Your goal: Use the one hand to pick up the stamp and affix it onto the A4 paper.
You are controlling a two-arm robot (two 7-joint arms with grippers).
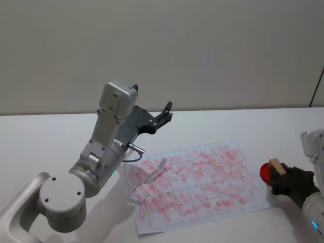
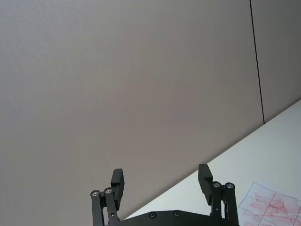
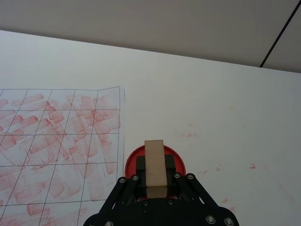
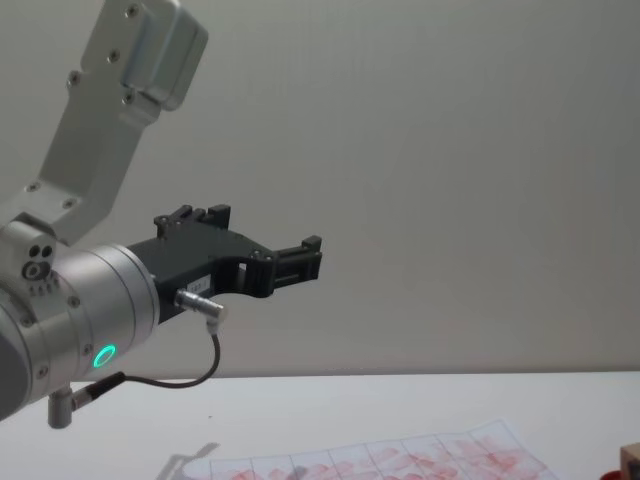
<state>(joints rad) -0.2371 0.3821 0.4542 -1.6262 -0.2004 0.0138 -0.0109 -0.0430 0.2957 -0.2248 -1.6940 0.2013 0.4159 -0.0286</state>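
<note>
Just right of the A4 paper (image 1: 195,185), at the red ink pad (image 1: 264,172), my right pincer (image 3: 155,181) is clamping the stamp (image 3: 154,160), probably risking a smeared print if I am carrying it tilted, while my left pincer (image 2: 160,175) is idling wide, raised far left.

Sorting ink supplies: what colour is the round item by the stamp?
Red round item; clearest in right wrist view.

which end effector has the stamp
The right end effector, shut on the stamp at the red pad; the left end effector is raised, open, empty.
</note>
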